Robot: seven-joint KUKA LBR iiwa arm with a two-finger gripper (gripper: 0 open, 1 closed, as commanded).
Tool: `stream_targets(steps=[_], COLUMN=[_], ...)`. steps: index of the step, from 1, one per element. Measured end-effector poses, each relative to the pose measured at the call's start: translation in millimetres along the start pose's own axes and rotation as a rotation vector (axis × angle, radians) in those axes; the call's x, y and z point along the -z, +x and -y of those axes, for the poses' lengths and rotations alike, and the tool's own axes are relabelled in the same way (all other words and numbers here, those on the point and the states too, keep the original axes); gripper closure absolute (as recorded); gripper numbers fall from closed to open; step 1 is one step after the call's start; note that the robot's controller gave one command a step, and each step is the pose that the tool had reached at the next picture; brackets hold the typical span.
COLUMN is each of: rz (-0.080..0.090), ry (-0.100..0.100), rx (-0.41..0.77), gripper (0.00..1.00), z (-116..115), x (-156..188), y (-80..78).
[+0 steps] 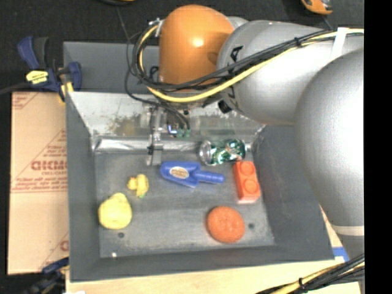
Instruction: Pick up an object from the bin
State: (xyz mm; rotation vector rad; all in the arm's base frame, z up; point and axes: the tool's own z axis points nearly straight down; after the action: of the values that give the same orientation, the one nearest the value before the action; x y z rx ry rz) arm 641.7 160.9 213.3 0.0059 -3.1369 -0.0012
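1. Nearest the camera, on the floor of the grey metal bin [174,216], an orange round ball [225,224] is seen at the front right. A yellow rounded lump [114,212] is seen at the front left, well apart from it.
2. A little farther in, a small yellow duck-shaped toy [138,185] is found just beyond the yellow rounded lump.
3. In the middle, a blue plastic handled thing with an orange oval label [187,175] is laid flat, its rounded end to the left. Its narrow end is pointed at an orange-red plastic building brick [247,180], which is set near the right wall.
4. Behind these, a crushed silver-and-green drink can [222,152] is lodged at the foot of the back wall, just beyond the brick.
5. The tool [154,157] is held low at the foot of the back wall, just beside the rounded left end of the blue thing and beyond the duck-shaped toy. Whether it is spread or pressed together cannot be told.
6. Farthest back, the tool is topped by the arm's orange domed cover [190,41], around which yellow and black cables [184,94] are looped.
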Motion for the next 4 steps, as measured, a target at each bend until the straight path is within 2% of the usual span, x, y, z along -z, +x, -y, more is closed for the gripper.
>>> stream_targets(steps=[1,2,3,4], rz=[0.009,0.011,0.009,0.004], ry=[-0.001,-0.002,-0.002,0.002], rx=[-0.003,-0.001,0.003,0.042], gripper=[0.0,0.0,0.0,0.0], z=[0.8,43.6,66.6,107.6], x=[5.8,-81.1,-90.1,-112.4], y=[-1.5,13.9,11.5,22.4])
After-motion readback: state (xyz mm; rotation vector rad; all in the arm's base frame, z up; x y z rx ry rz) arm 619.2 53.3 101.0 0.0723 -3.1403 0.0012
